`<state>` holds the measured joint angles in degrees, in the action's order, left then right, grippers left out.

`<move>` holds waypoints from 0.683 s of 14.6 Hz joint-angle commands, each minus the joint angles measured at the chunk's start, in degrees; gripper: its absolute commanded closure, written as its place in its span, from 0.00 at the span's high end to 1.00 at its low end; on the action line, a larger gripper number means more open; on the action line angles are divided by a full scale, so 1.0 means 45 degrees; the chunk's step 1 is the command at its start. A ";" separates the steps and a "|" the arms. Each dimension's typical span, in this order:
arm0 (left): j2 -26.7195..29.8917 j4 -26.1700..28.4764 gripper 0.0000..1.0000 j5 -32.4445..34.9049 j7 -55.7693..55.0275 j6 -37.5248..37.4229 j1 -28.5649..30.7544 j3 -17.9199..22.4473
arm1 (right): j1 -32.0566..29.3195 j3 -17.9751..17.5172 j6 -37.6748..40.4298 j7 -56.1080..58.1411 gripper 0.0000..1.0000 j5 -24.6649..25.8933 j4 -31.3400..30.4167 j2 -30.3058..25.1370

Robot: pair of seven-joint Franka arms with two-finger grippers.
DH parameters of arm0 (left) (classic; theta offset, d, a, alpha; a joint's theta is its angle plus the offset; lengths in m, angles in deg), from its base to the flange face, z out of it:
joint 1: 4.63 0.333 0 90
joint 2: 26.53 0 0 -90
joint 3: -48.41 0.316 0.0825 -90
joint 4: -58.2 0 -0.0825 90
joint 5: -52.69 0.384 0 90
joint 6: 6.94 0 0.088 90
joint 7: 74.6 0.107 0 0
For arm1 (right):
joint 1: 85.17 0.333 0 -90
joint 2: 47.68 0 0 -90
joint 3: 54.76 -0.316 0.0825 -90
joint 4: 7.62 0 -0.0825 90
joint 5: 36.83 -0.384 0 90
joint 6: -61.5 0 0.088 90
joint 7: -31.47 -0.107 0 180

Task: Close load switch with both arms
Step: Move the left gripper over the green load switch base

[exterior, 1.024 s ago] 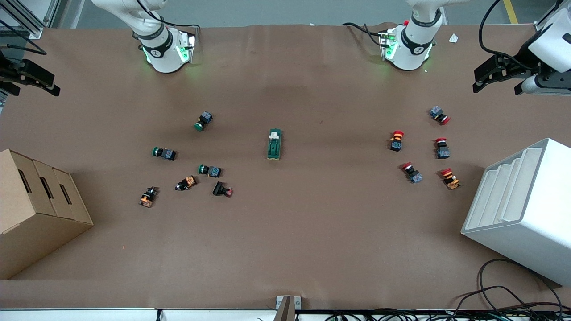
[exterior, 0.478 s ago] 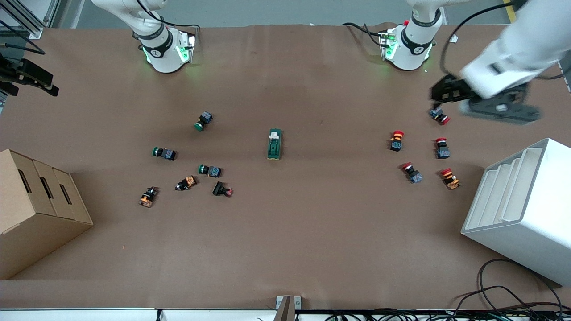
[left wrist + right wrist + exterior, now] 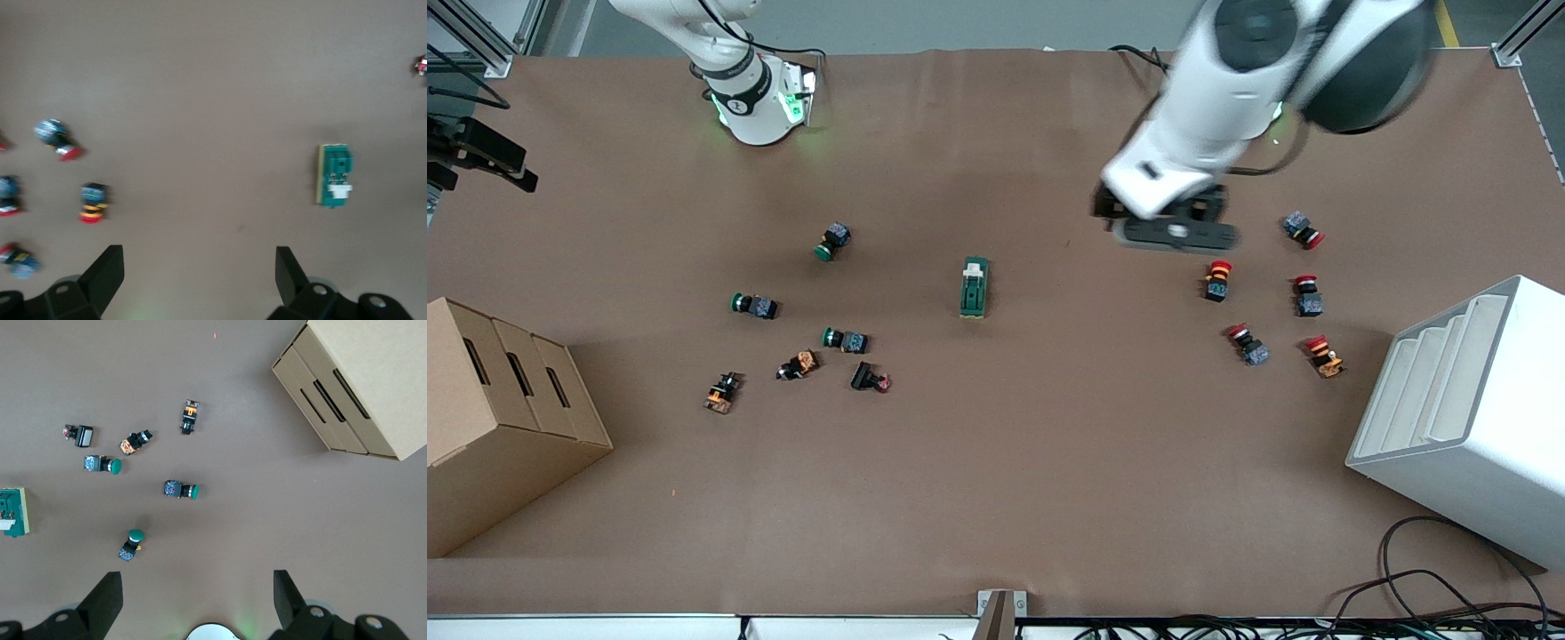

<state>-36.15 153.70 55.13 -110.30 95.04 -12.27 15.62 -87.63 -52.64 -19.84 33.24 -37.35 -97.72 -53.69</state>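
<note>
The load switch (image 3: 975, 287), a dark-green block with a white lever piece at its end farther from the front camera, lies mid-table. It also shows in the left wrist view (image 3: 333, 175) and at the edge of the right wrist view (image 3: 12, 512). My left gripper (image 3: 1160, 222) is open and empty, up in the air over bare table between the switch and the red-capped buttons; its fingers (image 3: 107, 273) stand wide apart. My right gripper (image 3: 480, 156) is open and empty, held high at the right arm's end of the table, its fingers (image 3: 107, 597) wide apart.
Several red-capped push buttons (image 3: 1218, 278) lie toward the left arm's end, and green-capped (image 3: 833, 240) and orange ones toward the right arm's end. A cardboard box (image 3: 498, 418) stands at the right arm's end. A white stepped bin (image 3: 1467, 418) stands at the left arm's end.
My left arm has swung in from the left arm's end of the table toward the middle, its gripper now closer to the load switch. The right gripper has barely moved. The switch has not moved.
</note>
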 commanded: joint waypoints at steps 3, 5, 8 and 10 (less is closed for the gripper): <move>-0.0789 0.1861 1.00 0.2519 -0.5042 0.2413 -0.2809 0.0003 | -0.0334 -0.0178 0.0028 -0.0139 1.00 0.0116 0.0626 0.0182; -0.1764 0.1862 1.00 0.3768 -0.7426 0.2630 -0.4235 0.0003 | -0.0432 -0.0139 0.0028 -0.0120 1.00 0.0135 0.0628 0.0317; -0.3132 0.1882 1.00 0.5254 -1.0787 0.3527 -0.5427 0.0002 | -0.0432 -0.0139 -0.0224 -0.0042 1.00 0.0155 0.0647 0.0475; -0.4011 0.1901 1.00 0.6851 -1.2935 0.3957 -0.6211 0.0003 | -0.0471 -0.0119 -0.0537 0.0017 1.00 0.0116 0.0608 0.0591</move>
<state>-50.43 163.20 80.12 -160.88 111.25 -37.90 15.50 -88.59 -52.47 -21.67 33.14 -37.22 -95.90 -52.07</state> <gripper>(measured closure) 0.000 0.000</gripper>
